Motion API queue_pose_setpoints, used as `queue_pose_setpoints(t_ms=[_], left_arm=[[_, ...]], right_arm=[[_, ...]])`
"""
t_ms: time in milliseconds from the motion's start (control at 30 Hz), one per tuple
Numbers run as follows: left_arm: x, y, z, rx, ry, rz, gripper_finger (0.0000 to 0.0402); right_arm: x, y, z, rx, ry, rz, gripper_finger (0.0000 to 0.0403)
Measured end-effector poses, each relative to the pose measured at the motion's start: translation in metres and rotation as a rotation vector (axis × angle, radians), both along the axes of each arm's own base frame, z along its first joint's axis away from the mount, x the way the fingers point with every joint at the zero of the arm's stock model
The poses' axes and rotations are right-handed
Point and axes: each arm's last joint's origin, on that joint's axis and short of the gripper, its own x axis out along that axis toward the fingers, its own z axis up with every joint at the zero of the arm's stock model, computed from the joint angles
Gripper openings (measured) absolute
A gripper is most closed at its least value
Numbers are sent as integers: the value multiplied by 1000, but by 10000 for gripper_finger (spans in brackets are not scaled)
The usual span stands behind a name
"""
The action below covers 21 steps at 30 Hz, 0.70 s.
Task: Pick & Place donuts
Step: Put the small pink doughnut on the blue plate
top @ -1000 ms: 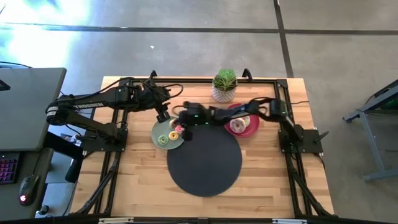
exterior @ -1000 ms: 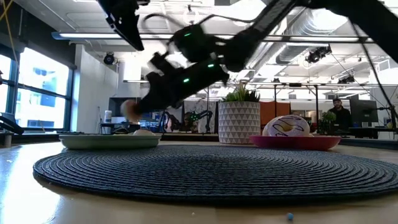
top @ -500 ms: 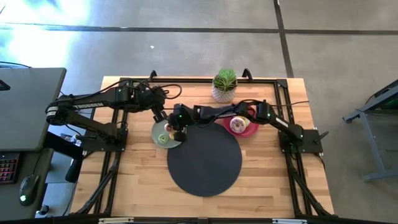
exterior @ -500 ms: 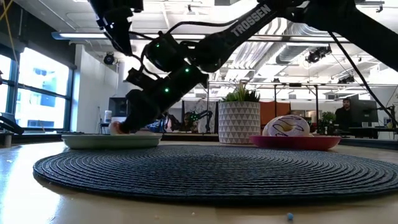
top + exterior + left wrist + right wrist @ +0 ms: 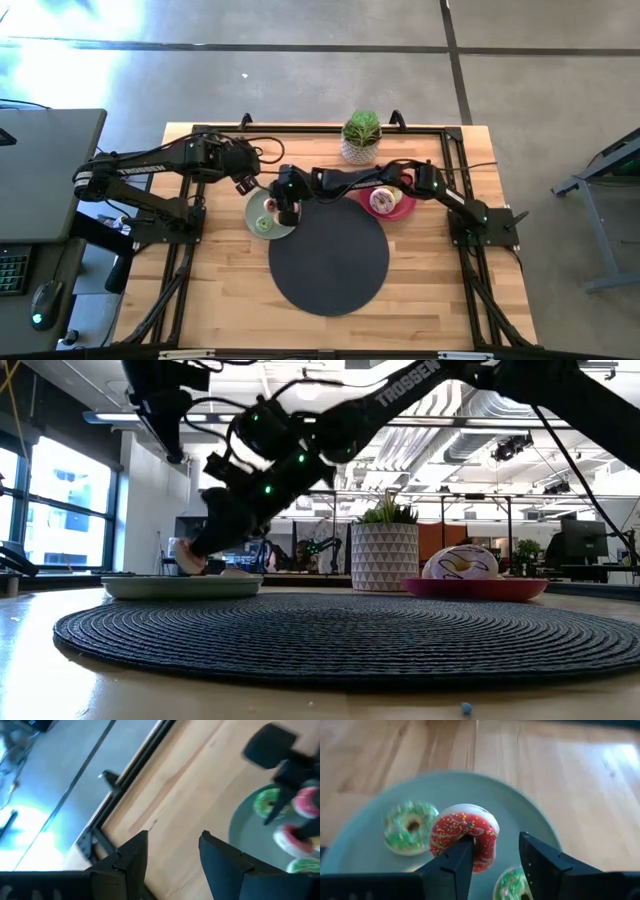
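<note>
I am hovering my right pincer over the sage-green plate, its fingers spread, with the red-iced sprinkled donut standing on edge at their tips, one finger in front of its hole, seemingly let go. To finish this placement well, I judge I should be lifting straight up, not snagging the ring or nudging the green-iced donut just beside it. My left pincer, also spread, is moving empty beyond the plate's rim.

Open-plan robotics lab: exposed ceiling ducts, concrete floor.
</note>
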Motion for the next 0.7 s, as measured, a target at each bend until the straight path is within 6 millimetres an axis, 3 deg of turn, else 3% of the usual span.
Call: queue_pose_setpoints(t_ms=[133, 267, 500, 600, 700], left_arm=[[-4, 0, -1, 1, 9, 45, 168], [-6, -1, 0, -4, 5, 58, 168], [-11, -4, 4, -98, -81, 73, 168], [-11, -7, -5, -158, -72, 75, 168], [-13, -11, -27, -213, -12, 91, 168]], right_arm=[[-3, 1, 14, 2, -9, 0, 156], [-3, 1, 16, 1, -9, -1, 167], [-3, 4, -1, -58, 27, -76, 185], [-2, 6, 15, -71, -33, -84, 184], [-3, 7, 30, -66, -73, -72, 179]])
